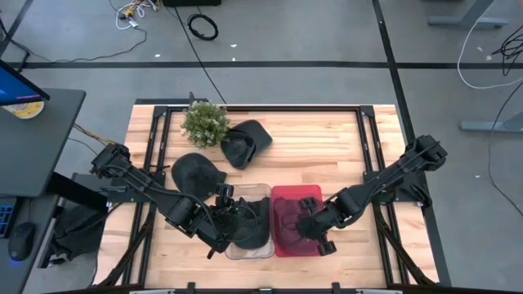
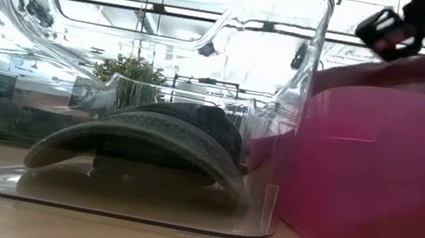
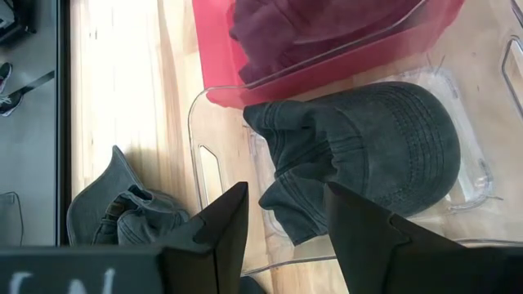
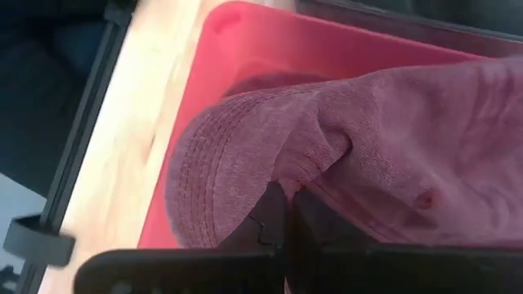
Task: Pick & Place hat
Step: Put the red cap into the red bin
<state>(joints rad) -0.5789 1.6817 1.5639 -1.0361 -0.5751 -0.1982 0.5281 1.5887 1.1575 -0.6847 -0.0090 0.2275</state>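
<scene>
From above, the left gripper (image 1: 233,214) hangs over the clear bin (image 1: 245,250) and the right gripper (image 1: 309,224) over the red bin (image 1: 282,245), both on the wooden surface (image 1: 327,155). Level with the surface, a dark cap (image 2: 149,139) lies inside the clear bin. The left wrist view shows the fingers (image 3: 225,233) released above that cap. The right wrist view shows the fingers clenched on a maroon cap (image 4: 327,155) in the red bin.

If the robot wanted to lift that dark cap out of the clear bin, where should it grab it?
Probably the crumpled crown of the dark cap, from straight above. The clear bin walls block the sides, the brim lies curved and low, and the soft folds sit just ahead of the open left gripper.
</scene>
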